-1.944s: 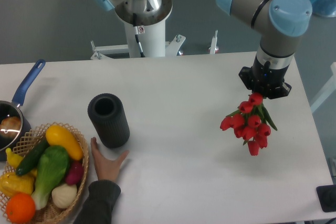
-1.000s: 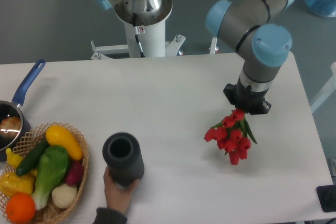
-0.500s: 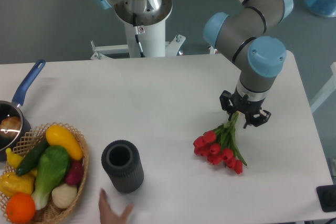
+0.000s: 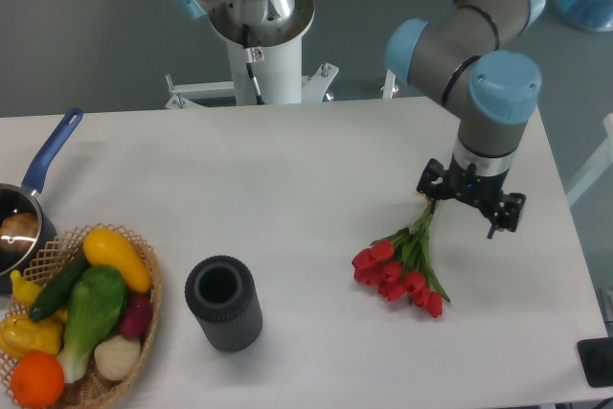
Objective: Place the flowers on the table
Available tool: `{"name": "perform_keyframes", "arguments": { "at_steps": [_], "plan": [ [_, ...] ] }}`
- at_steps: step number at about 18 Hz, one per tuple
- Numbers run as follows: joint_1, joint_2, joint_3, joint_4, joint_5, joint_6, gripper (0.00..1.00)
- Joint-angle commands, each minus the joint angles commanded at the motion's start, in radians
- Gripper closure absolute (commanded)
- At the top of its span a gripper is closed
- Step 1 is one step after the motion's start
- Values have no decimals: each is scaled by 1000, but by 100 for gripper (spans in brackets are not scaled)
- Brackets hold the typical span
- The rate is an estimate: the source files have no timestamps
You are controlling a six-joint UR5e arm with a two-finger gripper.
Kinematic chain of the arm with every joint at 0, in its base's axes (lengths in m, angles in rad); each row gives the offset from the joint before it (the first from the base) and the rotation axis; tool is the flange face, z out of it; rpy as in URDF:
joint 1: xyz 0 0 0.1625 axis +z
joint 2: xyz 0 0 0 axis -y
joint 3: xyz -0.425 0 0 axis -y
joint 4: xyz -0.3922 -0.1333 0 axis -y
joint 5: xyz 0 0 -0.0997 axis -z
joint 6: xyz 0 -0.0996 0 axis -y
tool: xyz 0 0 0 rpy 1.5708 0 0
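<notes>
The flowers (image 4: 397, 270), a bunch of red tulip buds with green stems, lie flat on the white table (image 4: 306, 179) at the right of centre, buds toward the front, stems pointing up toward my gripper. My gripper (image 4: 466, 206) hangs just above and right of the stem ends, jaws spread apart and empty. Nothing is between the fingers.
A dark ribbed cylinder vase (image 4: 223, 303) stands at the front left of centre. A wicker basket (image 4: 144, 332) with colourful vegetables sits at the front left corner. A blue-handled pan (image 4: 29, 198) is at the left edge. The robot base (image 4: 259, 45) stands behind the table.
The gripper carried the flowers down and left, laid them on the table and opened, then drew up to the right. A hand moved the dark vase forward and withdrew.
</notes>
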State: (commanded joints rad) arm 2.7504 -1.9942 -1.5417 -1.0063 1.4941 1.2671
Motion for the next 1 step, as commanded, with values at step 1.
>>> {"name": "perform_keyframes", "arguments": {
  "at_steps": [1],
  "plan": [
    [2,0,2,8,0,2,0]
  ]
}}
